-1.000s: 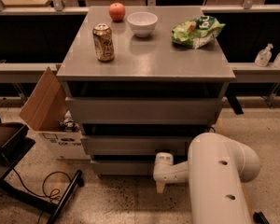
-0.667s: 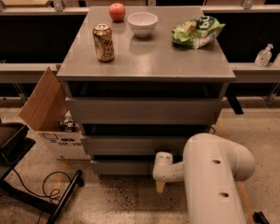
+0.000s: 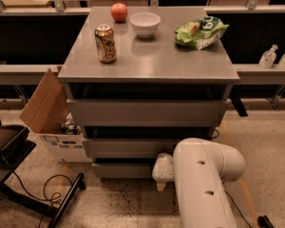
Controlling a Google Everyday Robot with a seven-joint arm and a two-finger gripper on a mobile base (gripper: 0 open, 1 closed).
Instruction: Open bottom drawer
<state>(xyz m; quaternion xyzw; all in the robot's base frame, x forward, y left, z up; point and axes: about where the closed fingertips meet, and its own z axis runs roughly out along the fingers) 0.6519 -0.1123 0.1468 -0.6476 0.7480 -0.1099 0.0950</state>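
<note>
At the foot of the grey cabinet (image 3: 147, 63), the bottom drawer (image 3: 126, 170) shows its plain front just under the middle drawer (image 3: 128, 147), with a dark gap between them. Right against the drawer front's right end sits the gripper (image 3: 162, 171), carried by the bulky white arm (image 3: 204, 184) that reaches in from the lower right. Whether the gripper is apart or closed cannot be told, and any contact with the drawer is hidden behind its white body. On the cabinet top stand a can (image 3: 106, 43), an apple (image 3: 118, 12), a white bowl (image 3: 145, 23) and a green snack bag (image 3: 199, 31).
</note>
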